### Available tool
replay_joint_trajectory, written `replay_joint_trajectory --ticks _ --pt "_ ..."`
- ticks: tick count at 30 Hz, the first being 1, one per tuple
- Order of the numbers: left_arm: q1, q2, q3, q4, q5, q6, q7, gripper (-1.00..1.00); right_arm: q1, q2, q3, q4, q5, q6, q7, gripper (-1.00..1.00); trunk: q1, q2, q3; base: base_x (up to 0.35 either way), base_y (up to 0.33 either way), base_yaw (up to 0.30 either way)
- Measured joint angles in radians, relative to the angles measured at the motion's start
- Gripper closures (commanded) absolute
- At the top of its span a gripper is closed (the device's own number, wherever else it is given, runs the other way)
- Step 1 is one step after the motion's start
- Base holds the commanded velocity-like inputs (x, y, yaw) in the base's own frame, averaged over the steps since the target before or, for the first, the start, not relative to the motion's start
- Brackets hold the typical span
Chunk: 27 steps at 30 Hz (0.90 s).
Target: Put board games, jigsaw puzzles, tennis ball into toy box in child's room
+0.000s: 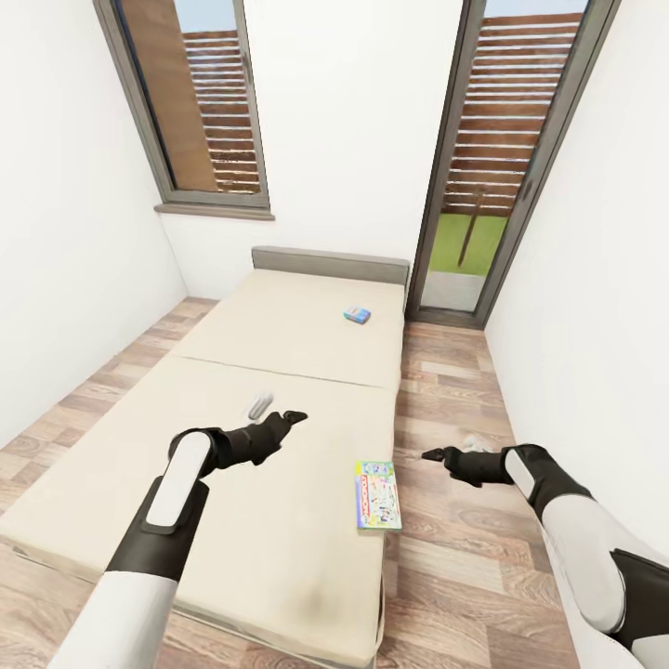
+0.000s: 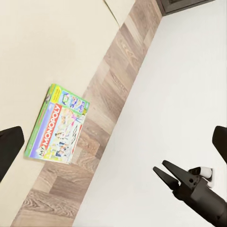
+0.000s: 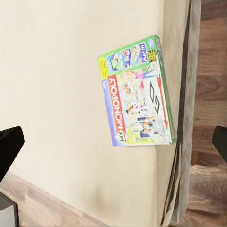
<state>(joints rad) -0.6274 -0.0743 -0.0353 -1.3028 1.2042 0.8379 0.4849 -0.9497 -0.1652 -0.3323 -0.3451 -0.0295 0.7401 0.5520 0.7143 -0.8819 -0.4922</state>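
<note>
Between the left gripper (image 1: 295,417), whose state I could not tell, and the open right gripper (image 1: 429,455), the MONOPOLY box (image 1: 377,495) lay flat at the bed (image 1: 279,344) edge, probably light, stiff, slick, best pinched across its overhanging long edge.

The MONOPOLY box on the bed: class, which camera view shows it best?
The right wrist view: the MONOPOLY box is large, its lettering readable. The left wrist view shows it smaller, tilted; the head view shows it tiny at the bed's edge.
</note>
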Motion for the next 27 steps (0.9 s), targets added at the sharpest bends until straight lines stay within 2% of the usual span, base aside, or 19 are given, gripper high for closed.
replay_joint_trajectory --ticks 4,16,21,27 --pt "-0.025 -0.002 0.001 0.015 0.017 0.001 0.001 -1.00 -0.017 -0.019 -0.010 0.013 -0.013 0.008 -0.021 -1.00 0.015 -0.028 -0.013 0.000 0.000 0.000" --pt "-0.049 -0.001 -0.002 0.084 0.044 0.002 0.005 -1.00 -0.029 -0.032 -0.029 0.019 -0.052 0.022 -0.036 -1.00 0.061 -0.112 -0.050 0.000 0.000 0.000" --pt "-0.051 0.001 -0.002 0.095 0.048 0.002 0.005 -1.00 -0.029 -0.034 -0.033 0.018 -0.059 0.024 -0.028 -1.00 0.081 -0.147 -0.066 0.000 0.000 0.000" --pt "-0.052 -0.001 -0.004 0.101 0.051 0.002 0.006 -1.00 -0.028 -0.035 -0.034 0.016 -0.063 0.026 0.011 -1.00 0.104 -0.189 -0.085 0.000 0.000 0.000"
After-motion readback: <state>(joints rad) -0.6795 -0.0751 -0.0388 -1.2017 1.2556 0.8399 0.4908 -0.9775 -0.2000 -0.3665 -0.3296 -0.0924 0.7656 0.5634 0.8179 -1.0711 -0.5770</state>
